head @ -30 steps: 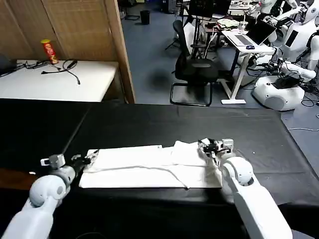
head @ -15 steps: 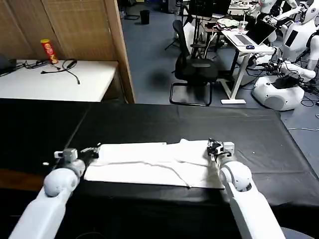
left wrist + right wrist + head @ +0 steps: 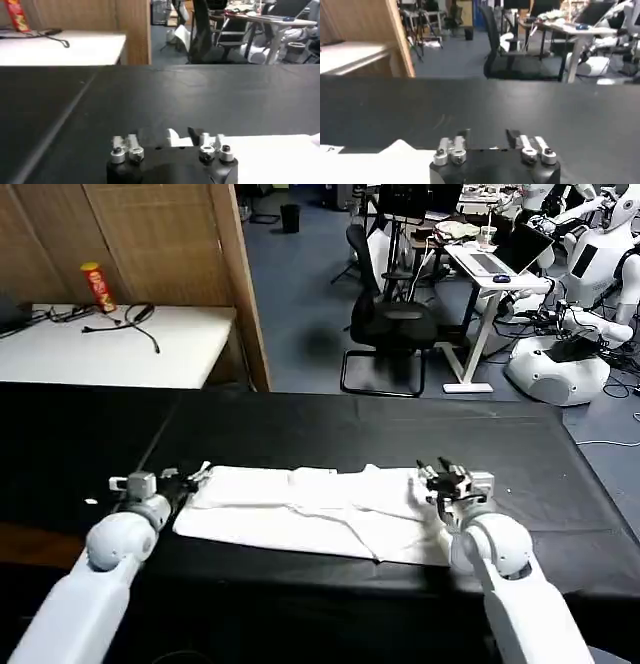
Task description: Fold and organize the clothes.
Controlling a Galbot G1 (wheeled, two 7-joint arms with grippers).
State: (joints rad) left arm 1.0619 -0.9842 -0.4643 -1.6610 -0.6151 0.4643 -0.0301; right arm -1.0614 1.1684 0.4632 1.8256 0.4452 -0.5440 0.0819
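Left claw (image 3: 192, 477): sits low over the black counter (image 3: 330, 424) at the left end of the white T-shirt (image 3: 315, 509). In the left wrist view the left claw (image 3: 170, 136) has its two dark fingers standing wide apart, with a bit of white cloth showing in the gap. They do not pinch that cloth.

Right claw (image 3: 438, 481): sits at the right end of the same garment, on or just above the cloth. In the right wrist view the right claw (image 3: 490, 135) also shows two dark fingers parted, with black counter (image 3: 520, 110) seen beyond the gap. The T-shirt (image 3: 375, 165) lies beside it, one pointed edge raised slightly. Grip on the cloth: none.

T-shirt: lies on the near half of the counter as a long, narrow, folded band running left to right between the two claws. A crease runs across the middle, and the surface is rumpled toward the right end. No print is visible on the upturned side. In the left wrist view the T-shirt (image 3: 270, 157) shows as a white strip at the lower right, beside the claw.

Arms: both white forearms reach in from the near edge, one at each end of the band.

Surroundings: a white table (image 3: 110, 344) stands behind the counter on the left, carrying a red can (image 3: 98, 287) and a black cable (image 3: 130, 319). A black office chair (image 3: 390, 324) stands on the floor beyond.
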